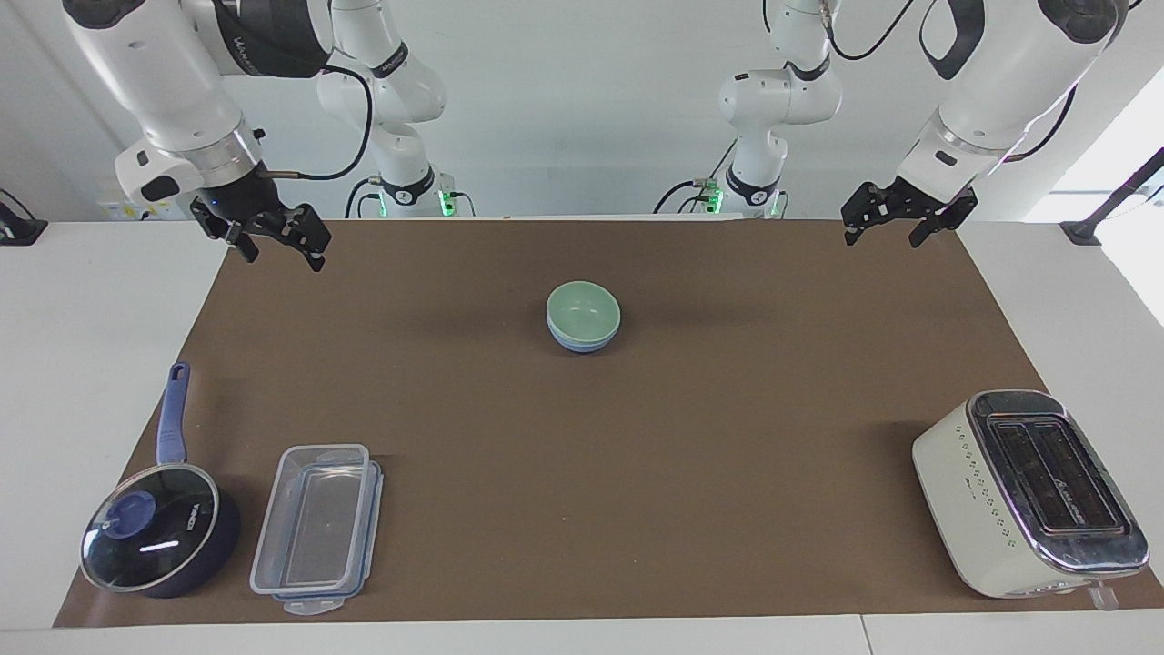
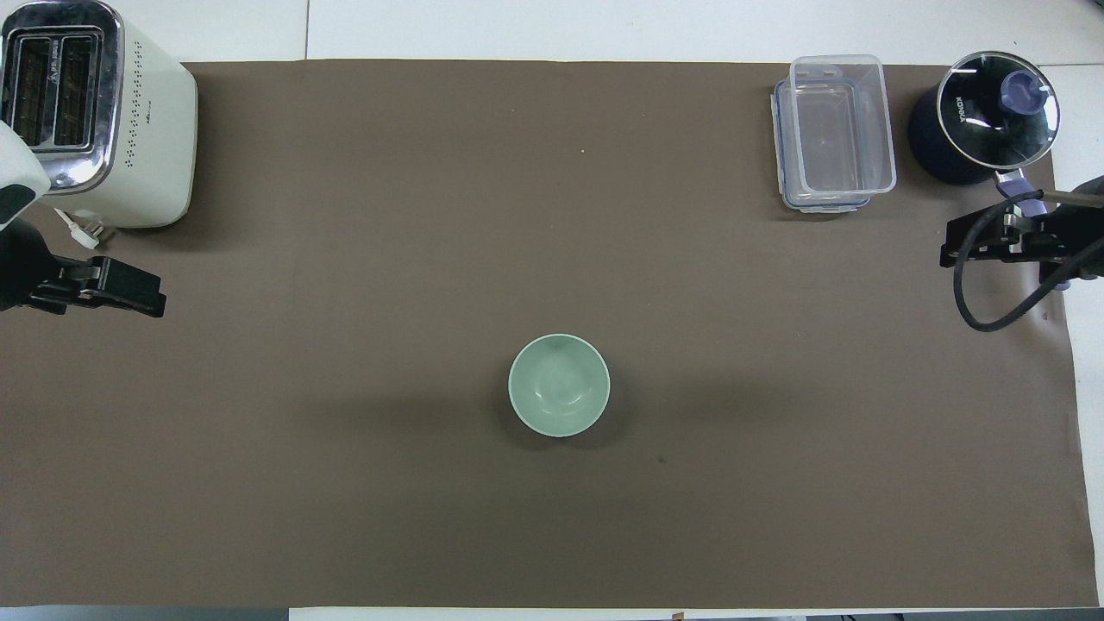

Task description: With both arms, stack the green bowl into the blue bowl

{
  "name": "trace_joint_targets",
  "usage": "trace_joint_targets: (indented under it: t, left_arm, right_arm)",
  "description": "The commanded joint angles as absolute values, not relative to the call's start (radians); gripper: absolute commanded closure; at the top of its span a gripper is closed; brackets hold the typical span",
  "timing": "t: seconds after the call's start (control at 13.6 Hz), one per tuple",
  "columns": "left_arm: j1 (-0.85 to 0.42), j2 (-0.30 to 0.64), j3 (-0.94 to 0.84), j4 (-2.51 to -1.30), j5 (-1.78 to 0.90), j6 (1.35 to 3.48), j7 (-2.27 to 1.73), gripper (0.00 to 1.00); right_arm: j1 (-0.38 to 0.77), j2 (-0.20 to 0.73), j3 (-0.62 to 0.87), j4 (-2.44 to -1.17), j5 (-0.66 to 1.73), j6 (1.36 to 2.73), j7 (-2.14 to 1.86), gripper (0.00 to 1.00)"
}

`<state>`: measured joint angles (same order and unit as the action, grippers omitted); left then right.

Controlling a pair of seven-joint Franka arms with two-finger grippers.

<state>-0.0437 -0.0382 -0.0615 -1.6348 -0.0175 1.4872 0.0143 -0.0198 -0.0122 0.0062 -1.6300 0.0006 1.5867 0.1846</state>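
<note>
The green bowl sits nested inside the blue bowl in the middle of the brown mat. Only the blue bowl's lower wall shows under it in the facing view. In the overhead view the green bowl hides the blue bowl. My right gripper is open and empty, raised over the middle of the mat's side edge at the right arm's end; it also shows in the overhead view. My left gripper is open and empty, raised over the middle of the mat's side edge at the left arm's end, and waits there.
A cream toaster stands farther from the robots at the left arm's end. A clear lidded container and a dark blue saucepan with a glass lid stand farther from the robots at the right arm's end.
</note>
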Motion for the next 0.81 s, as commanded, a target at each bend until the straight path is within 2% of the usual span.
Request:
trace_joint_targets:
  t: [0.0,0.51,0.73]
  left_arm:
    - [-0.035,-0.049,-0.072,-1.641,0.009,1.499,0.025,0.0]
    - [-0.035,-0.049,-0.072,-1.641,0.009,1.499,0.025,0.0]
    - [-0.035,-0.049,-0.072,-1.643,0.009,1.499,0.023,0.0]
  right_arm:
    - [-0.003,-0.035,-0.018,-1.634,-0.023,1.557,0.173,0.0]
    - [-0.015,-0.038,-0.012,-1.621,-0.021,1.528,0.169,0.0]
    - [-0.017,-0.029,-0.006,-1.591,-0.023,1.471,0.172,0.0]
